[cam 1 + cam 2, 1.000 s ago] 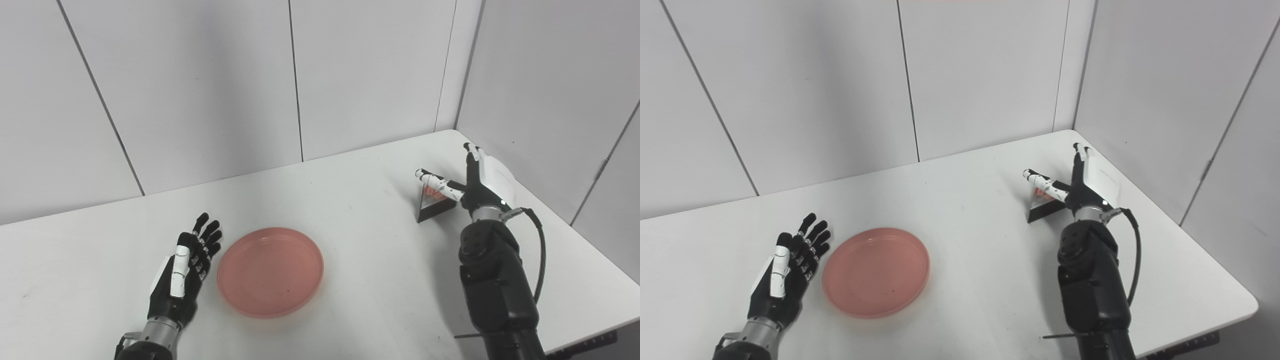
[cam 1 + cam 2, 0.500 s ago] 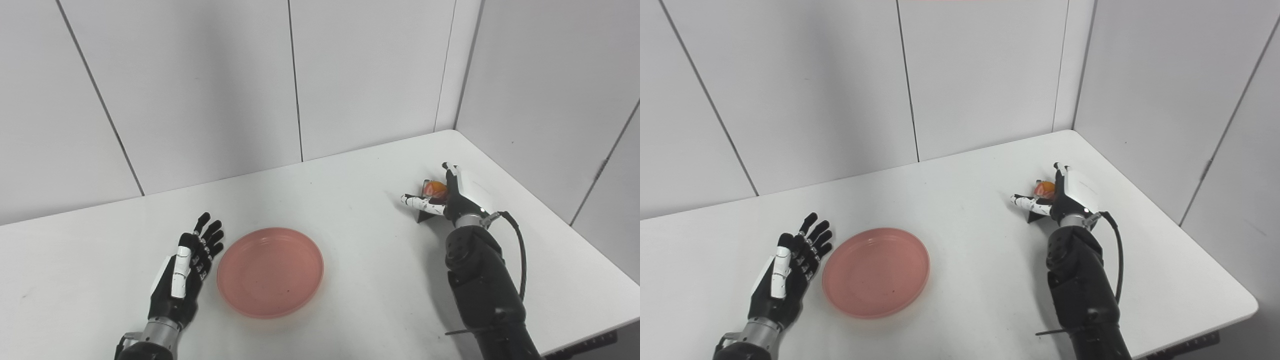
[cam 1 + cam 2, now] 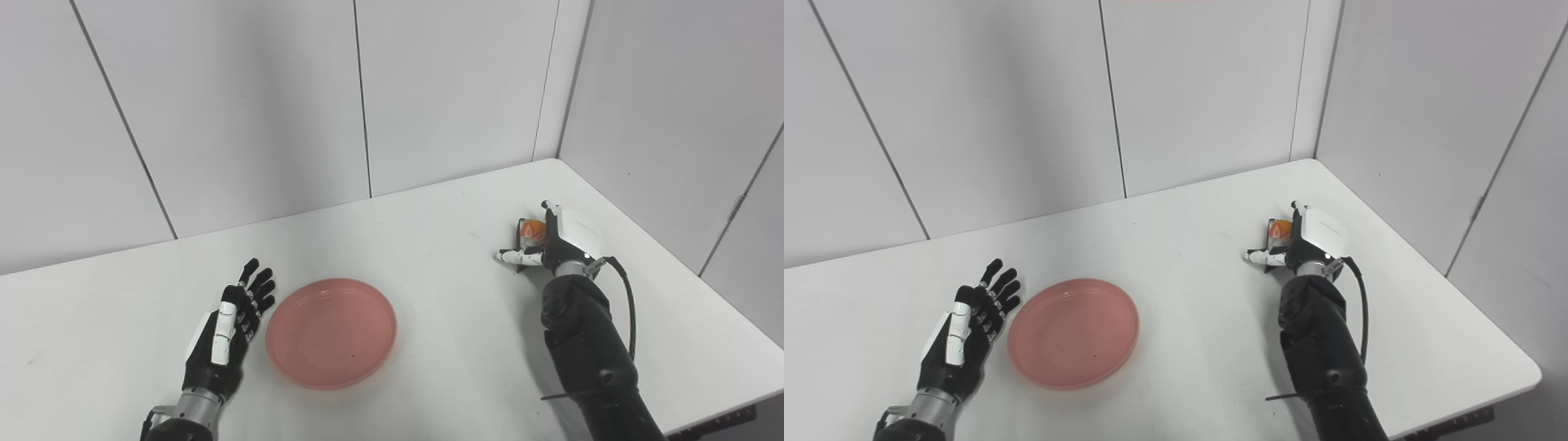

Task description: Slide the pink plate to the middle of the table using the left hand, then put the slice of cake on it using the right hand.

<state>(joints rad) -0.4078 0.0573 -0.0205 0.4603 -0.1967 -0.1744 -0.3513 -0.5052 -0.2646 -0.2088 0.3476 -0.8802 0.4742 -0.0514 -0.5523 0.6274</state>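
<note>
Table holds the pink plate near its middle. Left hand lies just left of it, fingers spread, empty. Far right, right hand is open beside the slice of cake (grasp step); next, close, lift and carry leftward to the plate.

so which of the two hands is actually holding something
Neither yet: the right hand's fingers are still open beside the slice of cake. The left hand lies open beside the pink plate, holding nothing.

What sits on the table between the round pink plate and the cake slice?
Nothing: only bare white table separates the round pink plate from the cake slice beside the right hand, in both eye views.
</note>
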